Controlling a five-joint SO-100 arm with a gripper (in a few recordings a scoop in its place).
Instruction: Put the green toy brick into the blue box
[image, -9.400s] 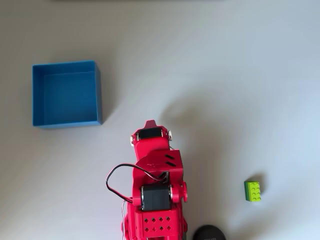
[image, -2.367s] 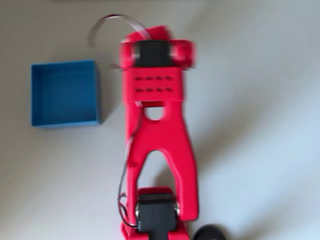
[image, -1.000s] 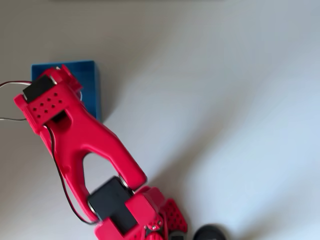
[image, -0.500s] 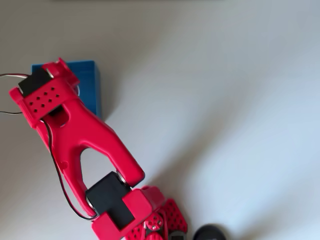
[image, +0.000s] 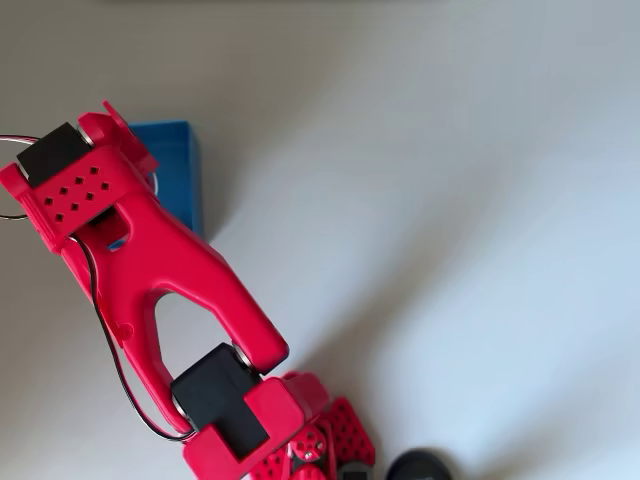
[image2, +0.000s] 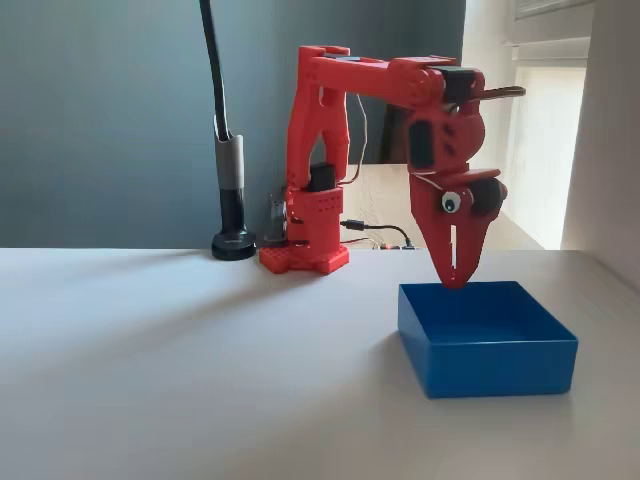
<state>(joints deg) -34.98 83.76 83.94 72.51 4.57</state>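
The red plastic arm reaches out over the square, shallow, bright blue box (image2: 487, 345), which sits on the pale matte surface (image: 450, 200). In the fixed view its two-finger gripper (image2: 455, 281) points straight down, the tip hanging just above the box's far rim, inside its outline. The jaws look pressed together to a single point, with nothing between them. The small lime-green toy brick cannot be made out: from overhead the arm covers most of the box, and the near wall in the fixed view hides the box floor. My reading is that the gripper is hovering empty over the box. The next move would be lifting clear without nudging the thin walls.
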